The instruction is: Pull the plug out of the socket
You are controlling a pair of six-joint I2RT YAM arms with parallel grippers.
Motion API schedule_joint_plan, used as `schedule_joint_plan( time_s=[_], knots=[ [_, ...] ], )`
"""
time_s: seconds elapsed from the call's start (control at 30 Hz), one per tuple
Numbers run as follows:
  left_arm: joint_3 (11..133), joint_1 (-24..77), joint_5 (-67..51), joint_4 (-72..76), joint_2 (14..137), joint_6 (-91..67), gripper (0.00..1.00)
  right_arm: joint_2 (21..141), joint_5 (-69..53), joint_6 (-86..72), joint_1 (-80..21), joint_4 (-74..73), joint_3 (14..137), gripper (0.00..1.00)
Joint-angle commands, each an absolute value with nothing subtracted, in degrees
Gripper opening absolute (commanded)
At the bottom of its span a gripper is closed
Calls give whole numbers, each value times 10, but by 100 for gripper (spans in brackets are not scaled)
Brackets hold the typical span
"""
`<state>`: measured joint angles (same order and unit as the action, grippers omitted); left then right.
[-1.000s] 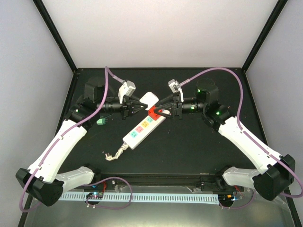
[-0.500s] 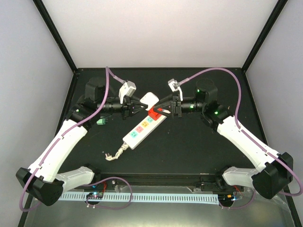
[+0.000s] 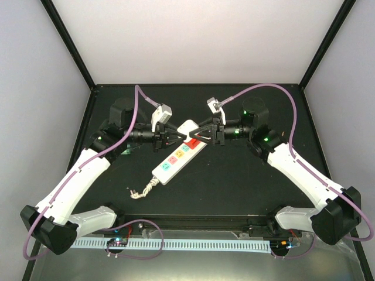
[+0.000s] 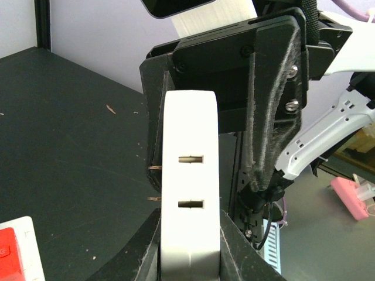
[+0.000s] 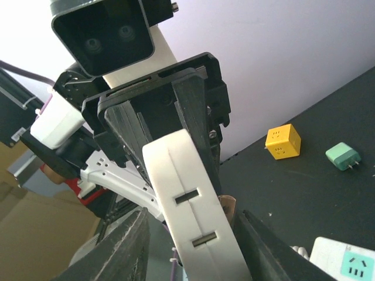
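Left claw (image 3: 179,136) swung inward, clamped on white pronged plug (image 4: 190,181); right claw (image 3: 194,135) part-open astride it, near white coloured-faced socket (image 3: 170,164)

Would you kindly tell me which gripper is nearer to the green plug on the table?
Left. The green plug lies behind the left gripper, beside that arm; the right gripper is farther, across the power strip's far end.

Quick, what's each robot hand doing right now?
Left gripper: closed on the white block.
Right gripper: fingers on either side of the same block; cannot tell if it grips.
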<state>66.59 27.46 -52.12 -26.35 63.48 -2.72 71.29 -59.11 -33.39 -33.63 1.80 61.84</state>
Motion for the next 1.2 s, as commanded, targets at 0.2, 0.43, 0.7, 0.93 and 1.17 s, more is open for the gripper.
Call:
schedule_joint_plan(
  time_s=[0.2,0.43,0.7,0.93,1.17],
  knots=[
    [660,272,-481,-263,665,-48,2,680,-686,-372,-342,136,607,38],
    [656,272,-499,-265,677,-52,2,670,-716,-370,-348,151,605,35],
    [657,272,-495,-275,676,-40,2,669,-706,-336,-348,103,615,23],
    [670,268,-480,-296,652,-15,10,668,-682,-284,-347,39,621,16],
    [685,257,-481,-321,641,-2,30,669,-650,-260,-344,0,626,8]
  ],
)
